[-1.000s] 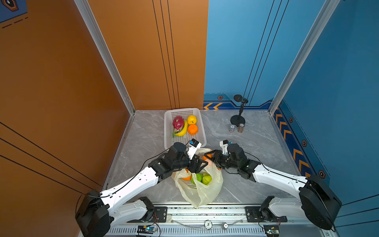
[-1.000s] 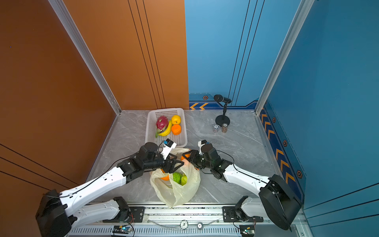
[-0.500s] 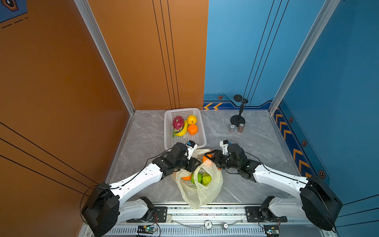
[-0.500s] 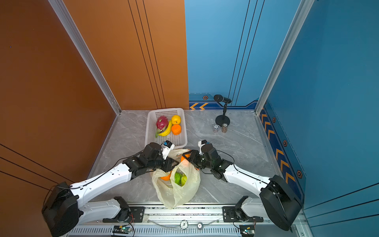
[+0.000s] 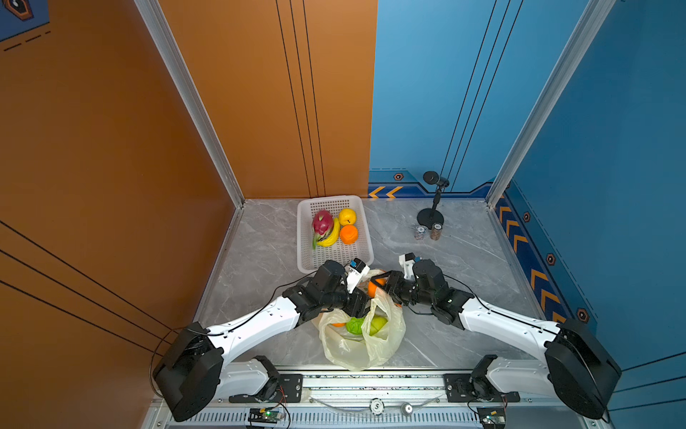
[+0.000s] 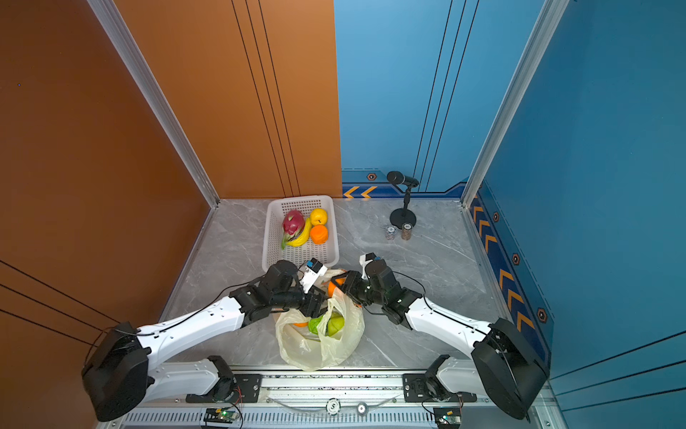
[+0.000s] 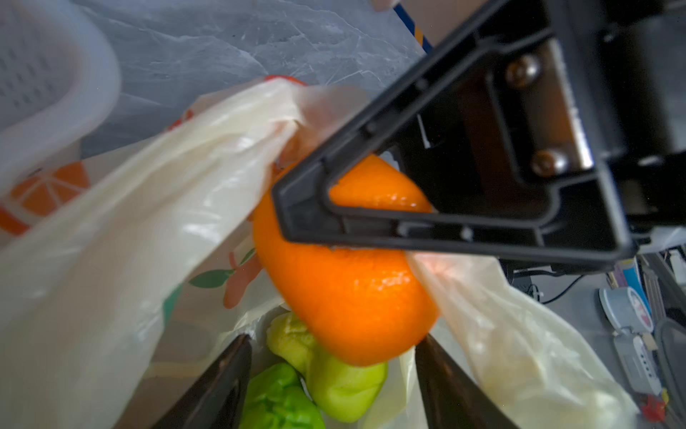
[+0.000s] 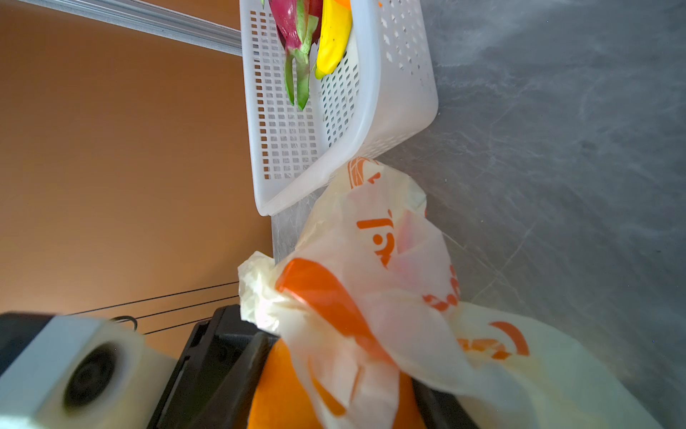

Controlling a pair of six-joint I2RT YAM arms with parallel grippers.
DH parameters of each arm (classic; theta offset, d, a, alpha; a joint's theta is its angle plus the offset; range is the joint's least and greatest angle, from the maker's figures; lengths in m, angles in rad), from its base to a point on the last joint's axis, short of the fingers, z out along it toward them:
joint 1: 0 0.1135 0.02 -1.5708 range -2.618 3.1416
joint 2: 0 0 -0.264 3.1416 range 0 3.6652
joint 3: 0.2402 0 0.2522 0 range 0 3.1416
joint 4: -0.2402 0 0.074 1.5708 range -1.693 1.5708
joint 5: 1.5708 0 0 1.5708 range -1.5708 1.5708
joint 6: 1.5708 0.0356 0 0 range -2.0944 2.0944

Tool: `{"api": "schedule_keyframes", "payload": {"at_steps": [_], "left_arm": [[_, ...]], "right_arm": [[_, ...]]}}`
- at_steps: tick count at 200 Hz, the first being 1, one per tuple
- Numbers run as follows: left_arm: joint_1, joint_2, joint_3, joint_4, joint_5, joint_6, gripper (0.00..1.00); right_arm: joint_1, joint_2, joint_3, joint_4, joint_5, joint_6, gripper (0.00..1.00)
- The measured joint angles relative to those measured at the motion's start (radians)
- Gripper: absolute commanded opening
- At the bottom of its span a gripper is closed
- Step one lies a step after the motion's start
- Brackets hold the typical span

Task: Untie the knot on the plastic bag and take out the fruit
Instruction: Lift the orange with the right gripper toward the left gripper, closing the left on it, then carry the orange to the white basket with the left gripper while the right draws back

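plastic bag (image 5: 357, 353): pale yellow, orange prints | basket (image 5: 303, 241): white, perforated

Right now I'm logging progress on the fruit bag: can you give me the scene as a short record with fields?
bag: plastic bag, mouth open, on the table
right gripper: jaws closed on an orange at the bag mouth
left gripper: jaws open beside that orange
inside bag: two green fruits
basket: dragon fruit, banana, yellow fruit, second orange

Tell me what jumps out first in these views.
The bright orange stands out, pinched in the right gripper at the mouth of the open plastic bag, film draped over it. The left gripper faces two green fruits inside; farther back, the white basket holds a magenta dragon fruit.
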State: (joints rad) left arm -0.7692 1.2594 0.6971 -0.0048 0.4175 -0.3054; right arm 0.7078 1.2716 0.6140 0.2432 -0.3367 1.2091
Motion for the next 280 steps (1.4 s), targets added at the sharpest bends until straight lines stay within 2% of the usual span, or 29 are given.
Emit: {"api": "schedule_keyframes", "payload": {"at_steps": [29,62,100,131,166,191,280], "left_arm": [[-0.024,0.032,0.016,0.048,0.001,0.003,0.8],[-0.025,0.065,0.045,0.068,-0.08,0.002,0.77],[-0.029,0.085,0.058,0.087,-0.119,-0.007,0.58],[-0.031,0.094,0.074,0.076,-0.13,-0.018,0.49],[-0.031,0.089,0.083,0.052,-0.132,-0.016,0.48],[-0.031,0.069,0.083,0.025,-0.143,-0.016,0.48],[-0.049,-0.142,0.07,-0.105,-0.234,-0.031,0.47]], "right_arm": [[0.0,0.0,0.0,0.0,0.0,0.0,0.41],[0.0,0.0,0.0,0.0,0.0,0.001,0.41],[-0.001,-0.002,0.0,0.003,0.031,0.005,0.42],[-0.001,-0.01,-0.001,0.003,0.058,0.01,0.5],[-0.001,-0.015,-0.001,0.0,0.06,0.017,0.7],[-0.009,-0.043,-0.002,-0.029,0.058,0.011,0.8],[-0.072,-0.203,-0.035,-0.274,0.134,-0.073,0.88]]}}
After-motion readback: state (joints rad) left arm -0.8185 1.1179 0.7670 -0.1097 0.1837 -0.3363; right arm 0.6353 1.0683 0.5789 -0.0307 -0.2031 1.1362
